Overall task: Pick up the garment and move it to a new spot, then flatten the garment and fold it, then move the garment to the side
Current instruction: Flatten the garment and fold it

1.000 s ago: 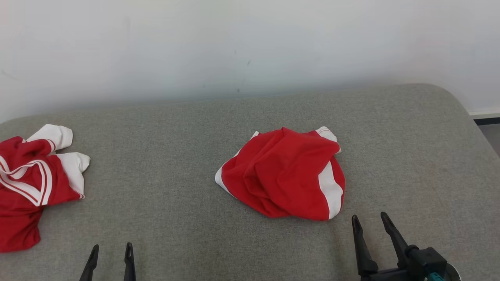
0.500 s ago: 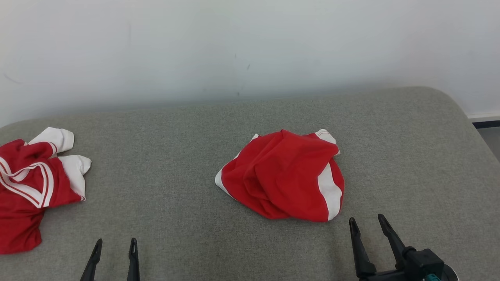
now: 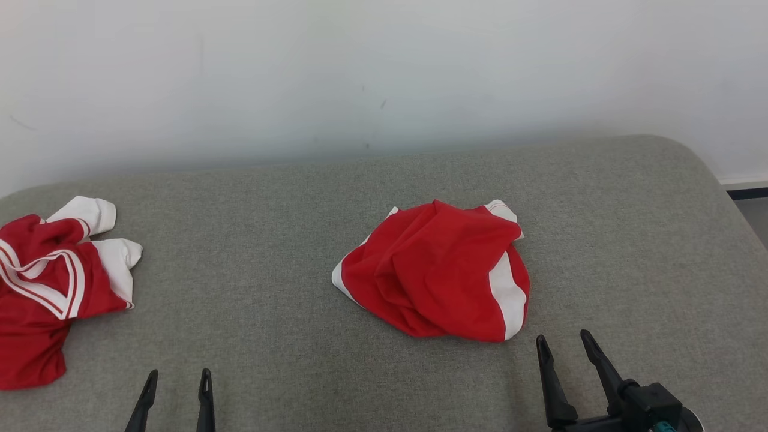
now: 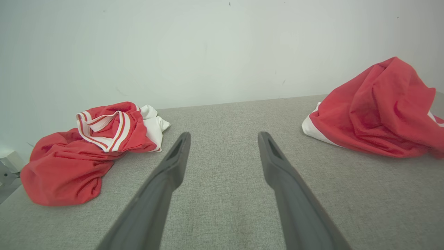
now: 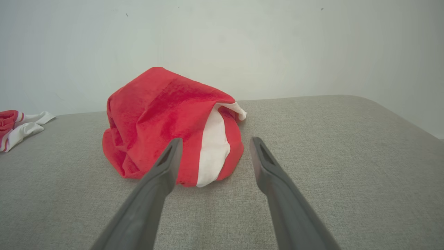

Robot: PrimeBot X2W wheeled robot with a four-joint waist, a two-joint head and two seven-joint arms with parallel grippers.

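Note:
A crumpled red garment [image 3: 438,270] with white side stripes lies in a heap in the middle of the grey padded surface [image 3: 270,228]. It also shows at the right of the left wrist view [image 4: 378,111] and just beyond the fingers in the right wrist view [image 5: 163,118]. My right gripper [image 3: 564,337] stands open a short way in front of the heap's near right corner, apart from it [image 5: 215,140]. My left gripper [image 3: 178,375] is open over bare surface at the lower left [image 4: 224,135], with nothing between its fingers.
A second red garment [image 3: 48,288] with white sleeves and a striped collar lies bunched at the left edge [image 4: 86,152] [image 5: 17,126]. A white wall [image 3: 384,72] backs the surface. The surface's rounded right edge [image 3: 726,204] drops off toward the floor.
The whole head picture has shifted down a little, so the camera moved. Both garments lie as before and both grippers stay open.

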